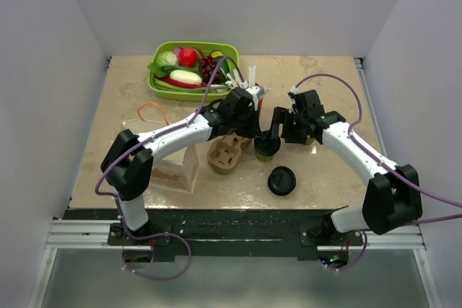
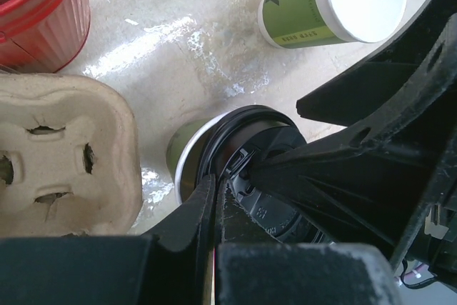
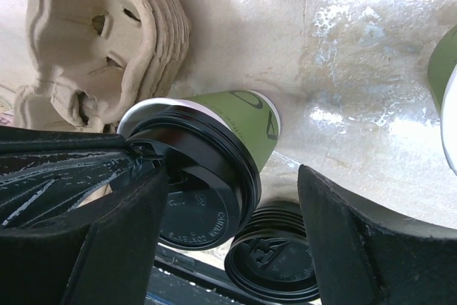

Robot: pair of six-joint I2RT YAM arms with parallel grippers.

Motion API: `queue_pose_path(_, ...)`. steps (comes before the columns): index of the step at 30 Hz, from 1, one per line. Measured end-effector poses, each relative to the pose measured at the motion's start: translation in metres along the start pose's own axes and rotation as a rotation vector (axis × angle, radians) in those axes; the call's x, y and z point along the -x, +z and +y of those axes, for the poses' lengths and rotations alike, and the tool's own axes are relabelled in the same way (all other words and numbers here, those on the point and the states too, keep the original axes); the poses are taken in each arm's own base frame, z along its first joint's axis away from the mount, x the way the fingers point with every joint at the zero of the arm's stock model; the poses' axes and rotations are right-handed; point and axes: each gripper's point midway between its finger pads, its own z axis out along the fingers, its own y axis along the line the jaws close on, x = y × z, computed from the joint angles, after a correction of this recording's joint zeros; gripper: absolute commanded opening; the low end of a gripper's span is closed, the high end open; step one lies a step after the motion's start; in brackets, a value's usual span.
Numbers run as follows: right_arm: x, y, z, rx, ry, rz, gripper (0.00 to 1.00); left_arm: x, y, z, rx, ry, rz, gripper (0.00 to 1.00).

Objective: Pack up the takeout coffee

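Lid on green cup | left gripper closed at rim | right gripper open

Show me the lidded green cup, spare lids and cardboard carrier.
lidded green cup (image 3: 243, 116), right wrist view, side wall
spare lids (image 3: 275, 262), right wrist view, top lid
cardboard carrier (image 3: 93, 41), right wrist view, moulded pocket

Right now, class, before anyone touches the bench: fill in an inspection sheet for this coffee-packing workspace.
Surface: beige table, glossy patches.
Job's things: green cup stands beside the cup carrier, black lid resting on top.
Clutter: spare lids, open green cup, red cup, paper bag, produce tray, orange loop.
Grippers: left gripper shut on the lid's rim; right gripper open, straddling the cup.
Cables: purple cables loop along both arms.
Surroundings: white walls on three sides.
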Motion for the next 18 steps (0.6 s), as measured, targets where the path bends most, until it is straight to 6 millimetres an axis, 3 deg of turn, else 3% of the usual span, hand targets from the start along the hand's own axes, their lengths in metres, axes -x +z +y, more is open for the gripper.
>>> queue_pose_path(18, 0.007, -0.019, 0.007, 0.015, -0.008, -0.041, 0.85, 0.009, -0.009, -0.005, -0.018, 0.008, -0.029, 0.0)
